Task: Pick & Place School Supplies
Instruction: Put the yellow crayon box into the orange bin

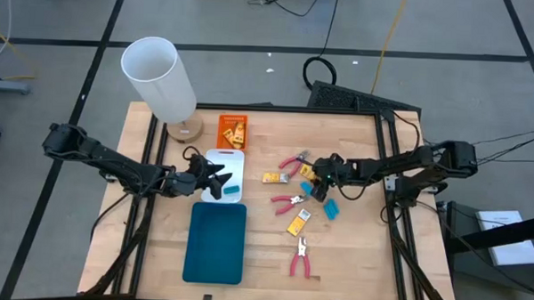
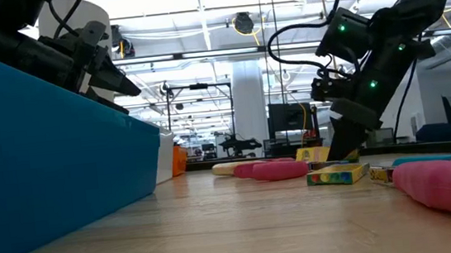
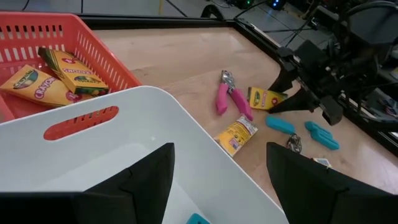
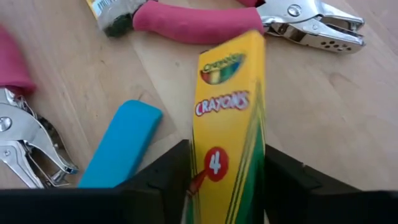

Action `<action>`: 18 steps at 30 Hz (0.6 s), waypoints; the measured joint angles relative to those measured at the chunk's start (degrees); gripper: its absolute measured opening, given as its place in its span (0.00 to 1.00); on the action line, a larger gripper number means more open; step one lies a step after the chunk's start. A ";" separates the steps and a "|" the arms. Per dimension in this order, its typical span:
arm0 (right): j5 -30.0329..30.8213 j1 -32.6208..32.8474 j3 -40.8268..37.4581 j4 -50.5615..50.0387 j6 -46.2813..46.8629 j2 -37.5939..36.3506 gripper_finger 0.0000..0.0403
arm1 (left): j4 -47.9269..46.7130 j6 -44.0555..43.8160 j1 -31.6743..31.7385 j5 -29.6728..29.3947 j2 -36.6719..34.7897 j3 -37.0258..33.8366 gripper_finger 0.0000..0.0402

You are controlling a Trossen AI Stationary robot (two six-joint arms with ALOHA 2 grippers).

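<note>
Right gripper [image 4: 225, 180]: fingers closing around a crayon box [image 4: 229, 118] on the table among punches.
Risk: thin grip; box may slip or twist on lifting.
Left gripper [image 3: 219, 177]: open, empty, over white tray [image 3: 149, 124].
Orange tray [image 3: 93, 50]: two crayon boxes.
White tray: one blue piece.
Teal tray [image 1: 215, 246]: nothing visible.
</note>
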 joint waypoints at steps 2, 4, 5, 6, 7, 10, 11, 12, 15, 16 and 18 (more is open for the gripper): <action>0.09 0.00 0.00 0.03 0.10 0.00 0.30 | 0.00 -0.02 0.00 0.00 0.00 0.00 0.64; 0.07 0.00 0.00 0.02 -0.48 0.00 0.24 | 0.00 -0.02 0.00 0.00 0.00 0.00 0.64; 0.06 0.00 0.00 0.02 -0.74 0.00 0.21 | 0.00 -0.01 0.00 0.02 0.00 0.00 0.64; -0.01 0.00 0.00 0.01 -0.83 -0.09 0.19 | 0.00 0.00 0.00 0.01 0.00 0.00 0.64; -0.05 0.00 0.00 0.04 -0.91 -0.46 0.16 | 0.00 0.03 0.00 0.01 0.00 0.00 0.64; -0.34 0.00 -0.02 0.35 -1.66 -2.00 0.10 | 0.00 0.02 0.00 0.02 0.00 0.00 0.64; -0.59 0.00 -0.02 0.33 -2.14 -3.00 0.09 | 0.05 0.00 0.00 0.02 0.00 0.00 0.64; -0.63 0.00 -0.02 0.46 -2.47 -4.23 0.07 | 0.28 0.02 0.00 0.02 0.00 0.00 0.64; -0.82 0.02 -0.25 -0.12 -3.69 -8.56 0.06 | 2.49 1.15 0.00 0.62 0.00 0.00 0.64; -1.15 0.08 -0.28 -0.34 -3.85 -10.05 0.06 | 3.71 1.98 0.00 1.17 0.00 0.00 0.64; -0.93 0.03 -0.57 -0.42 -3.96 -13.44 0.07 | 6.56 4.24 0.00 1.94 0.01 0.00 0.64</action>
